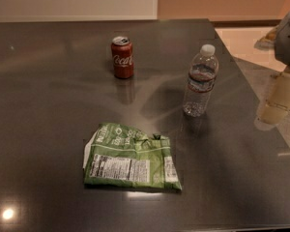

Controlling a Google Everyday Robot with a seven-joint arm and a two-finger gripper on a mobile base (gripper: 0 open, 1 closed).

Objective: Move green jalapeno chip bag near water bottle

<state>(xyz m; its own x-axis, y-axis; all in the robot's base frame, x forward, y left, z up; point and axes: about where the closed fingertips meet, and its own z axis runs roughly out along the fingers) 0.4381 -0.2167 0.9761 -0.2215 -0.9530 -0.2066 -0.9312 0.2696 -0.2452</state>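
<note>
The green jalapeno chip bag (131, 158) lies flat and crumpled on the dark table (48, 110), front centre, with its white nutrition-label panel facing up. The water bottle (201, 81) stands upright behind and to the right of the bag, clear with a white cap and a thin dark label band. There is a gap of bare table between bag and bottle. My gripper (274, 105) is a pale shape at the right edge of the view, over the table's right side, to the right of the bottle and well apart from the bag. It holds nothing that I can see.
A red Coca-Cola can (122, 57) stands upright at the back centre, left of the bottle. The table's right edge runs diagonally past the bottle, with pale floor (241, 40) beyond it. A wall (135, 1) lies behind the table's far edge.
</note>
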